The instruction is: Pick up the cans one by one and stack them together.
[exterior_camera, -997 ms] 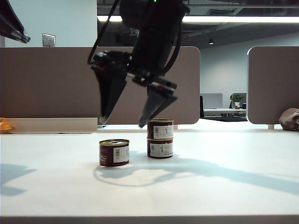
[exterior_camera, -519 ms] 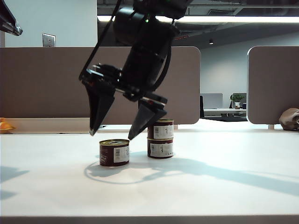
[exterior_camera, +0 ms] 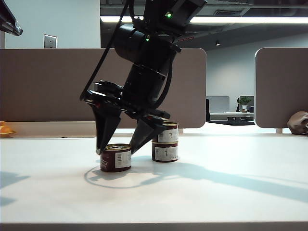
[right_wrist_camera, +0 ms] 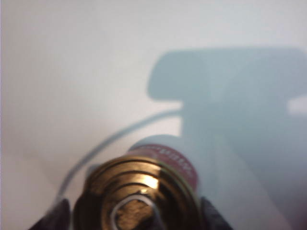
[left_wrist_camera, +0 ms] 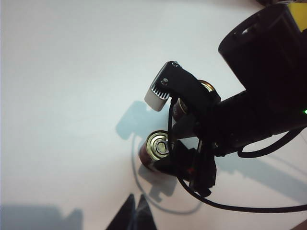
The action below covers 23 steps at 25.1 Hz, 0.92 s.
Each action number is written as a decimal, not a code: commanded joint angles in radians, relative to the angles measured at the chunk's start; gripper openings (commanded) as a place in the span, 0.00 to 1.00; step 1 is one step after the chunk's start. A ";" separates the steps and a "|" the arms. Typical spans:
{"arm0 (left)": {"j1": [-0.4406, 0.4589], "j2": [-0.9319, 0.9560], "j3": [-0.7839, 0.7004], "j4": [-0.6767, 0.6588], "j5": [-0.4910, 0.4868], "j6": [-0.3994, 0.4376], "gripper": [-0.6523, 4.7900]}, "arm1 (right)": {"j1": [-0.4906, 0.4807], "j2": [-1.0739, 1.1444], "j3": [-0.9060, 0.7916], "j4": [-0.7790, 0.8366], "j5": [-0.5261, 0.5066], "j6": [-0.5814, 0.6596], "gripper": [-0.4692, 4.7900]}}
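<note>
While the right pincer straddles the lone can, its two dark fingers stand one to each side of the gold lid, wide apart and angled rather than plumb, with nothing gripped as far as the pictures show. In the right wrist view that can sits squarely between the fingertips, blurred by closeness, so whether either tip already touches the rim cannot be told. Just behind the pincer and slightly to one side, the other two cans are already stacked, one upon the other, on the white worktop.

The left pincer hangs well clear of all this, its tips pressed together and empty, looking down on the scene.

The hazards, as I judge them:

- The tilted approach may bring one finger to the tin before the other, shoving it sideways across the smooth worktop instead of clamping it.
- A grip taken too high, on the lid's rim alone, could let the squat tin pivot or slip out during the lift.
- The stack stands near the farther finger; a swing of the arm could knock it over.
</note>
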 commanded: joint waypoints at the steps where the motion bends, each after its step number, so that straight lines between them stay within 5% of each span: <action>1: 0.000 -0.002 0.003 0.001 -0.003 0.005 0.11 | 0.001 -0.004 0.006 0.032 0.018 0.004 0.58; 5: 0.000 -0.002 0.003 0.000 -0.003 0.025 0.11 | 0.002 -0.004 0.006 0.030 0.016 0.004 0.56; 9: 0.000 -0.002 0.003 0.001 -0.003 0.025 0.11 | 0.002 -0.004 0.006 0.030 0.015 0.004 0.35; 23: 0.000 -0.003 0.003 0.002 -0.003 0.024 0.11 | 0.006 -0.006 0.037 -0.011 0.012 0.003 0.34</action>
